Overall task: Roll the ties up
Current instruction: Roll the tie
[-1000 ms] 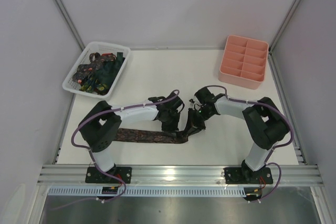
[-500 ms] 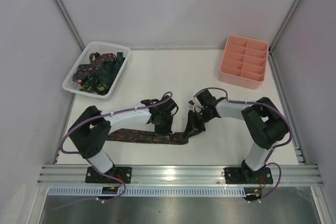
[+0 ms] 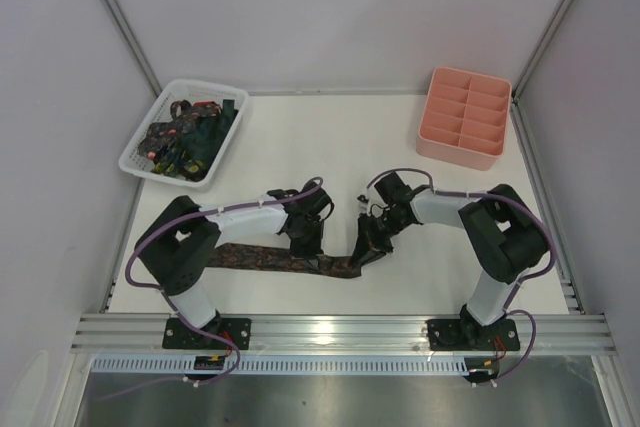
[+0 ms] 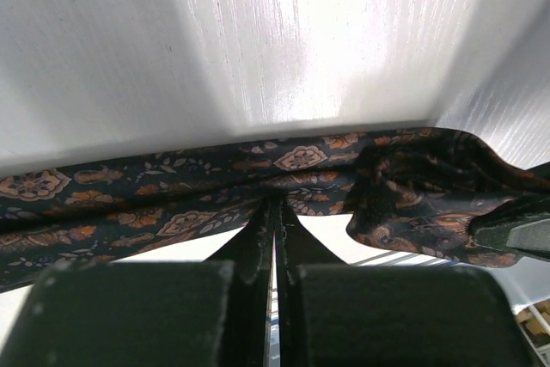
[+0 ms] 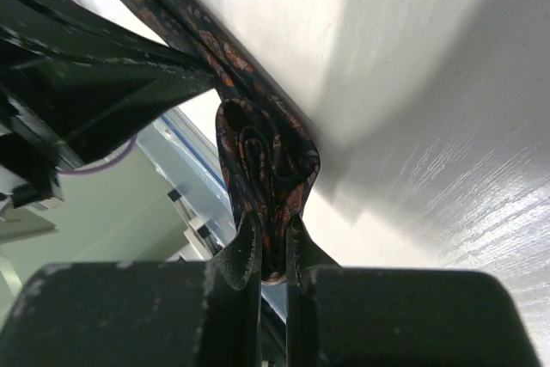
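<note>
The left end effector (image 3: 310, 247) has shifted left, clenched on the brown patterned fabric necktie (image 3: 265, 258). The necktie lies left-right on the white table (image 3: 330, 137), rolled end grasped by the right end effector (image 3: 360, 255).

Table (image 3: 330, 137): white surface, bright glare patches in both wrist views.
Basket (image 3: 147, 125): white lattice plastic, far left corner of the table, set at an angle.
Tray (image 3: 458, 152): pink plastic, divided into compartments, far right corner, well apart from the basket.
Walls (image 3: 330, 17): plain pale panels on three sides.
Rail (image 3: 340, 332): aluminium, along the near edge.
</note>
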Controlling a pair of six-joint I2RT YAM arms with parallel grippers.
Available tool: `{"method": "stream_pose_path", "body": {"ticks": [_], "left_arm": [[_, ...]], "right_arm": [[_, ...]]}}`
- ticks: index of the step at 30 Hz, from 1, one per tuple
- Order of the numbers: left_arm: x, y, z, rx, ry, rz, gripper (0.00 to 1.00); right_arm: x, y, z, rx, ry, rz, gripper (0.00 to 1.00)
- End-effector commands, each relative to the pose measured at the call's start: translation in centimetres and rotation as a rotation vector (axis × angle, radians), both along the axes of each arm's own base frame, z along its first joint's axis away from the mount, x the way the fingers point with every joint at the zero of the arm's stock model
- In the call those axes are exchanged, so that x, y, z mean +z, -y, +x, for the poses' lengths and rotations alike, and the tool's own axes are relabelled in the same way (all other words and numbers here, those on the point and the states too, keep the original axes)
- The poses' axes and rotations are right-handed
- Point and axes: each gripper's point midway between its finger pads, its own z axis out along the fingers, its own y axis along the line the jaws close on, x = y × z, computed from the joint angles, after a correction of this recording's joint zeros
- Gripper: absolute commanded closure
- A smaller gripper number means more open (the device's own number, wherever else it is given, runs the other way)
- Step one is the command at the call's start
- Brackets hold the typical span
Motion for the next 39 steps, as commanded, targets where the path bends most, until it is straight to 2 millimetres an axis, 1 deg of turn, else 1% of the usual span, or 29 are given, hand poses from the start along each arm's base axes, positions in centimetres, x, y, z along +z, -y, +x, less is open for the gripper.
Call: {"method": "stream_pose_path", "body": {"ticks": [1,2,3,5,8,9,11,12,15,16,18,19,24,27,28,32,35,38,39], "left_arm": [[-1.1,-0.4,0.8,0.016,0.019,0.027,1.00],[-1.0,-0.3,0.9,0.016,0.023,0.026,1.00],[-0.9,-0.4,0.9,0.017,0.025,0.024,0.99],[-0.6,-0.4,0.9,0.023,0.031,0.020,0.99],[0.9,0.2,0.9,0.016,0.055,-0.031,1.00],[2.4,0.8,1.0,0.007,0.081,-0.070,1.00],[3.8,1.9,0.6,-0.030,0.097,-0.124,0.99],[4.9,3.0,0.3,-0.056,0.092,-0.181,1.00],[5.8,5.0,-0.4,-0.083,0.070,-0.255,1.00],[5.4,5.5,-0.6,-0.089,0.058,-0.256,1.00],[4.9,5.9,-0.5,-0.076,0.045,-0.245,1.00],[4.2,6.0,-0.6,-0.078,0.028,-0.229,0.99],[3.2,6.9,0.1,-0.094,0.034,-0.219,1.00],[2.3,7.1,0.1,-0.096,0.022,-0.203,1.00],[2.1,7.0,0.0,-0.094,0.017,-0.196,1.00],[1.0,6.4,-0.2,-0.082,0.010,-0.174,0.99],[0.6,6.3,-0.2,-0.083,0.009,-0.163,1.00],[0.6,6.5,-0.1,-0.078,0.012,-0.169,1.00],[0.7,6.6,0.0,-0.077,0.012,-0.174,1.00]], "right_arm": [[0.3,0.3,-1.5,0.075,-0.052,-0.019,1.00],[0.3,0.3,-1.3,0.087,-0.041,-0.036,1.00],[-0.5,1.0,-1.0,0.077,-0.028,-0.104,1.00],[-0.8,1.3,-0.8,0.052,-0.032,-0.144,1.00],[-1.4,1.5,-0.5,0.008,-0.040,-0.188,1.00],[-1.5,1.4,-0.4,-0.021,-0.060,-0.203,1.00],[-1.7,1.6,-0.4,-0.055,-0.076,-0.238,1.00],[-1.4,1.4,-0.3,-0.078,-0.089,-0.245,1.00],[-0.6,1.1,-0.2,-0.096,-0.087,-0.267,1.00],[-0.3,1.1,0.0,-0.103,-0.085,-0.271,1.00],[0.1,1.0,0.0,-0.109,-0.089,-0.276,1.00],[0.2,1.0,-0.1,-0.106,-0.094,-0.282,1.00],[0.8,1.4,-0.3,-0.099,-0.098,-0.308,1.00],[1.0,1.8,-0.7,-0.085,-0.104,-0.331,1.00],[1.2,1.7,-0.5,-0.078,-0.091,-0.335,1.00],[1.6,2.1,-1.1,-0.036,-0.096,-0.371,1.00],[2.0,2.0,-1.1,-0.019,-0.095,-0.381,1.00],[2.1,1.9,-1.4,0.005,-0.104,-0.412,1.00],[2.4,1.5,-1.0,0.010,-0.099,-0.409,1.00]]}}
